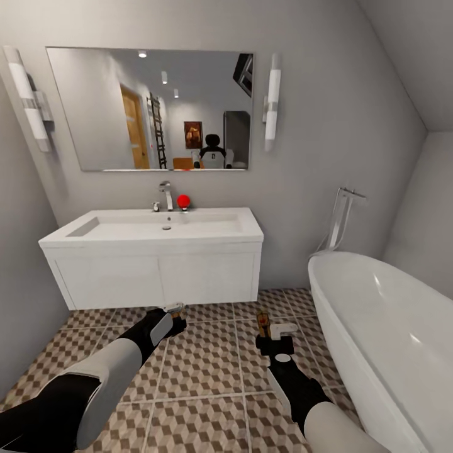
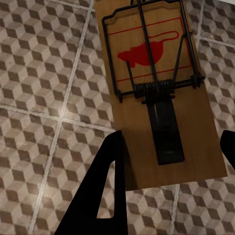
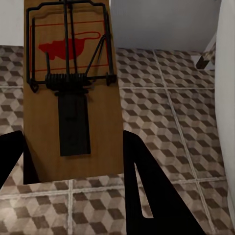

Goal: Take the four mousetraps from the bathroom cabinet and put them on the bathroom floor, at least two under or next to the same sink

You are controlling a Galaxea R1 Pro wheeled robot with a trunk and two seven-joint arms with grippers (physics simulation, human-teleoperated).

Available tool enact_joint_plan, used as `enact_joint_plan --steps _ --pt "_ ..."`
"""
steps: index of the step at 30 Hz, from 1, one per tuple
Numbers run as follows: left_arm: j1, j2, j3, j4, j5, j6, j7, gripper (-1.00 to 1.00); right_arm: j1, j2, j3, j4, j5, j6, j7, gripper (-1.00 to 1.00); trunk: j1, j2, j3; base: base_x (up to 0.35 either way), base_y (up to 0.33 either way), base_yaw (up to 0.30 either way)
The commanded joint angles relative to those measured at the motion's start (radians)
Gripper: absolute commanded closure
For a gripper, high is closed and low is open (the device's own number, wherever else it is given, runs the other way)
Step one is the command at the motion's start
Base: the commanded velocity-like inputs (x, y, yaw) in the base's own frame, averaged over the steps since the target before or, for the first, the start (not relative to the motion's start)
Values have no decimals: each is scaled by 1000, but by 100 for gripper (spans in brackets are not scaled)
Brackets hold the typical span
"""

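Each of my grippers holds a mousetrap above the bathroom floor [image 1: 207,371]. My left gripper [image 1: 174,314] is shut on a tan mousetrap [image 2: 147,73], whose board sits between the dark fingers [image 2: 105,196]. My right gripper [image 1: 265,332] is shut on a second mousetrap [image 3: 71,83], gripped at its near end by the fingers [image 3: 147,191]. In the head view the two traps show as small tan slivers, the left mousetrap [image 1: 177,307] and the right mousetrap [image 1: 262,321]. The white bathroom sink [image 1: 157,264] hangs on the wall just beyond both grippers. The cabinet is in view.
A white oval bathtub [image 1: 384,327] stands at the right, close to my right arm. A mirror [image 1: 151,107] and two wall lamps hang above the sink. A red ball [image 1: 183,201] sits by the chrome faucet [image 1: 166,195]. Grey walls close in on the left and right.
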Motion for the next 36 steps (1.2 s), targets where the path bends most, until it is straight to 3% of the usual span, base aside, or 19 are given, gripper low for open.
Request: enact_joint_plan --steps 1,6,14,36 --pt "0 1 -8 -2 10 5 8 100 -1 0 6 -1 3 6 -11 100 4 -8 -4 0 0 0" --pt "0 1 -9 -2 10 6 11 100 -1 0 6 -1 4 6 -11 100 23 -43 -20 0 0 0" --pt "0 1 -7 -1 15 7 77 100 -1 0 6 -1 4 7 -10 100 54 -99 -45 0 0 0" --pt "0 1 -6 -1 15 8 84 100 -1 0 6 -1 4 7 -9 100 138 -253 -114 0 0 0"
